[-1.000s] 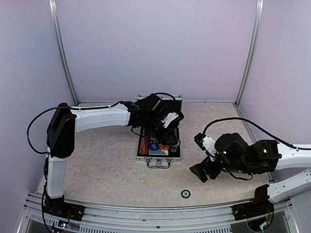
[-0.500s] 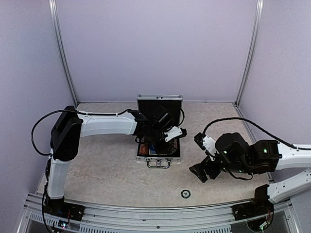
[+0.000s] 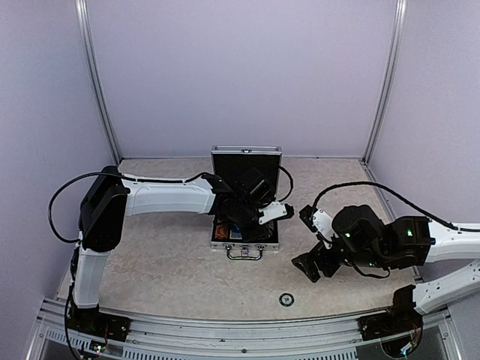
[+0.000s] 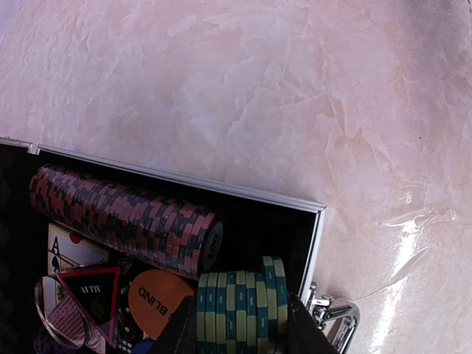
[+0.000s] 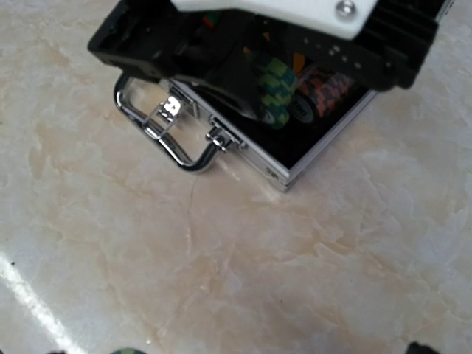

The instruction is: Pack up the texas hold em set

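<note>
- Aluminium case (image 3: 221, 244) is lying open near the table's middle. Its lid (image 3: 246, 161) is standing upright at the 12 o'clock edge, and its handle (image 5: 182, 163) is lying flat at the 6 o'clock edge (chrome, two latches beside it).
- Red-black chip stack (image 4: 125, 217) is lying on its side in the black lining, running along the case wall.
- Green chip stack (image 4: 240, 306) is standing on edge in the corner nearest the handle, at 5 o'clock of the red-black stack's end. I cannot tell whether it is resting on the lining or lifted off it.
- Orange disc (image 4: 158, 302) reading "BLIND" is lying flat between the two stacks.
- Triangle marker (image 4: 92, 291) is lying just at the disc's 9 o'clock.
- Ace card (image 4: 66, 247) is peeking out from under the red-black stack, at 12 o'clock of the marker.
- Left gripper (image 4: 240, 328) is reaching down into the case, clamped on the green chip stack with its fingers (image 4: 181, 335) pressing on either end.
- Right gripper (image 3: 307, 268) is hovering well above the table (image 4: 258, 88) at 4 o'clock of the case, well apart from it. Its tips are showing only at the bottom corners of its own wrist view, spread wide and holding nothing.
</note>
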